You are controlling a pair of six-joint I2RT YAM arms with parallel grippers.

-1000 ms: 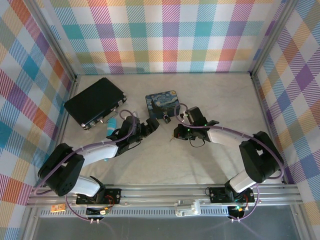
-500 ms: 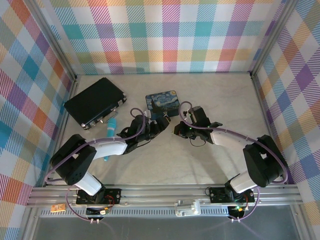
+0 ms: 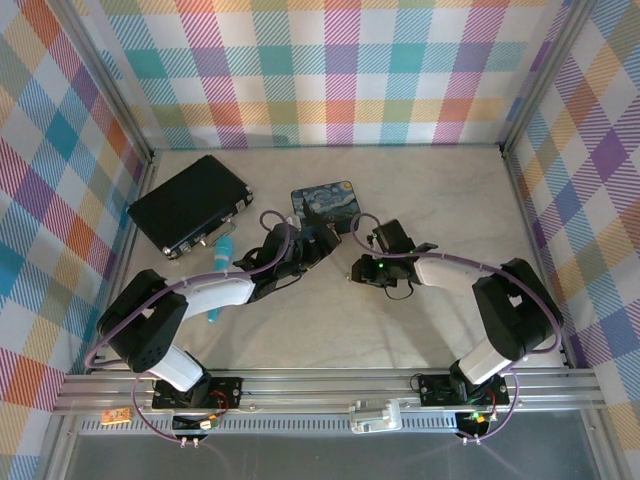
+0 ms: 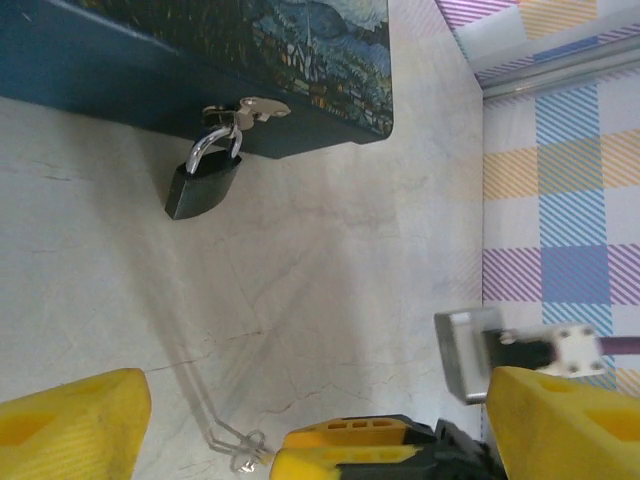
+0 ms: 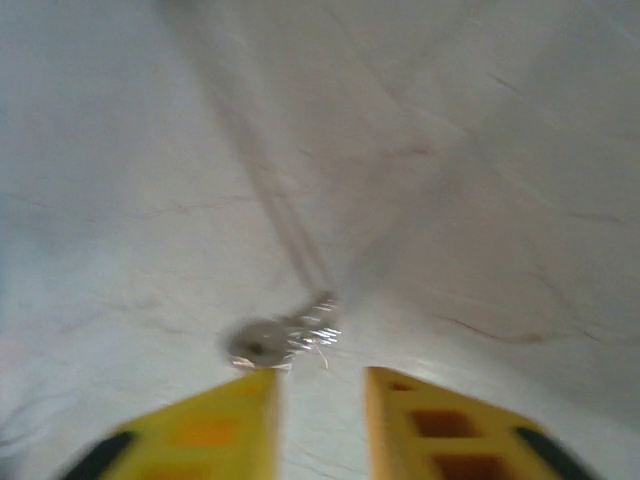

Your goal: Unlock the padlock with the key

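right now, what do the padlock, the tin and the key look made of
Padlock: dark body with a dull sheen, likely coated metal; bright silver loop, polished steel by its shine. Tin: probably sheet metal with a glossy printed painting. Key: silvery metal, glinting, though blurred.

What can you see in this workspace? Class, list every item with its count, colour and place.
padlock: one, black body, silver shackle, hanging from the tin's hasp
tin: one, blue Starry Night print, middle of the table
key: one, silver-grey, lying on the table just ahead of the right gripper
case: one, black, rear left
pen-like stick: one, light blue, near the case
table: one, pale marbled
walls: multicoloured plaid, around the table
left gripper: yellow jaws wide open, empty, facing the padlock
right gripper: yellow jaws parted, empty
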